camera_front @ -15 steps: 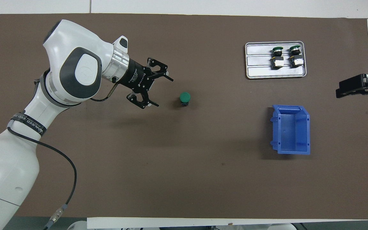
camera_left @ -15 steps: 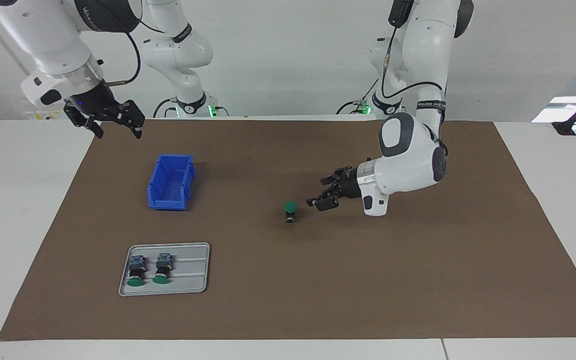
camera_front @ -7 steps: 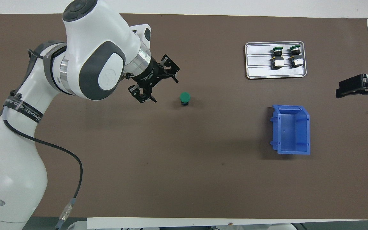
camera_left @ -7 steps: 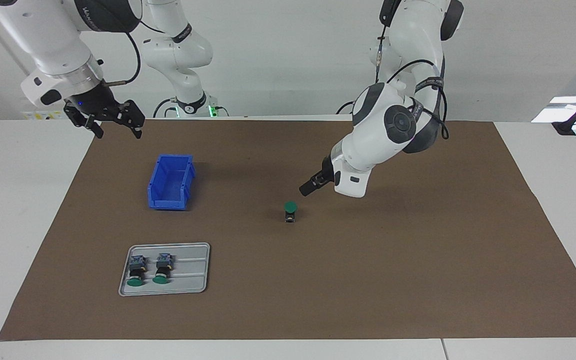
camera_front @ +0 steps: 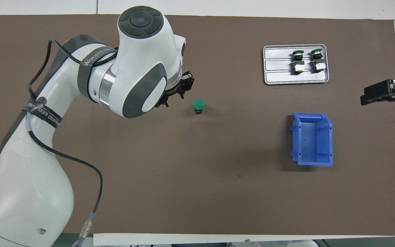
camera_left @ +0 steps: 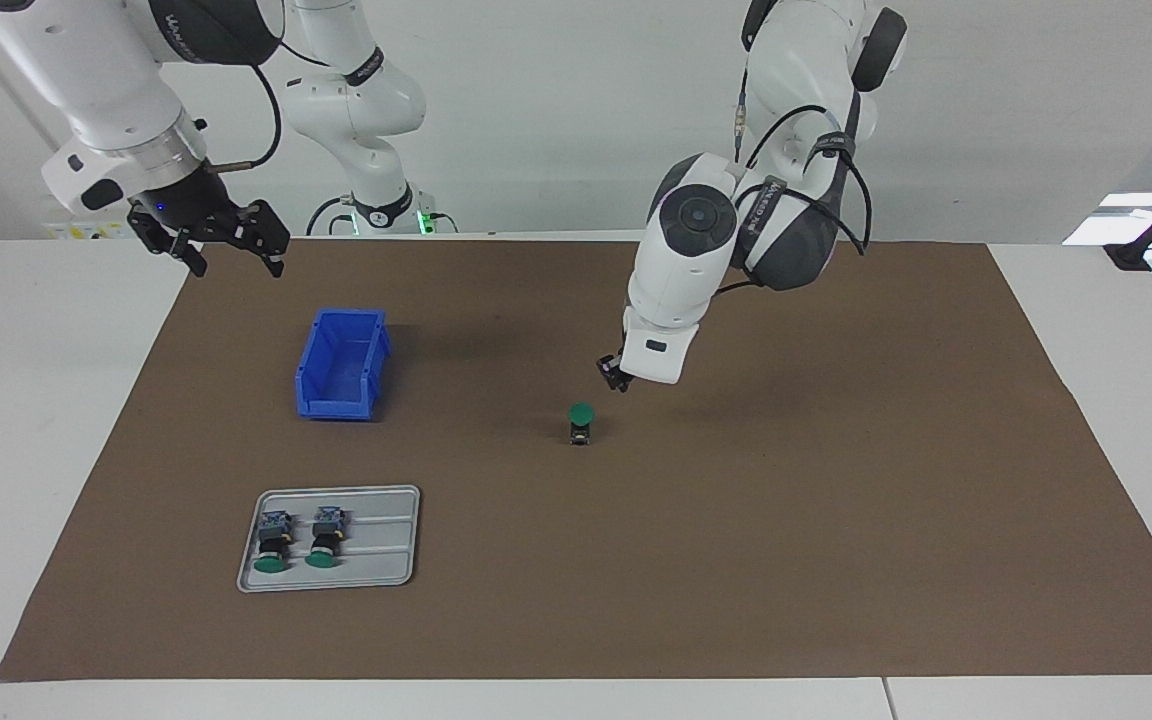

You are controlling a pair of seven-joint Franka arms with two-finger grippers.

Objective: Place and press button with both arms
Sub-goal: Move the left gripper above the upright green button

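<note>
Left claw [camera_left: 616, 378] hangs tipped downward off a bent wrist, up in the air over the brown mat [camera_left: 836, 520], close beside the standing button [camera_left: 581, 422] but not touching it. Most of that claw is tucked under the arm's white housing, so I cannot tell how wide its fingers stand. It carries nothing that I can see.

That button stands upright by itself near the middle of the mat, green cap on top, dark body beneath.

Right claw [camera_left: 233, 246] waits high over the mat's corner at the right arm's end of the table, its two fingers spread wide with nothing between them.

Off to one side of it on the mat sits a blue bin [camera_left: 341, 364], open side up. Farther from the robots than the bin lies a grey tray [camera_left: 376, 545], and two more buttons [camera_left: 271, 542] [camera_left: 325, 537] lie on their sides in it, side by side, green caps pointing away from the robots.
</note>
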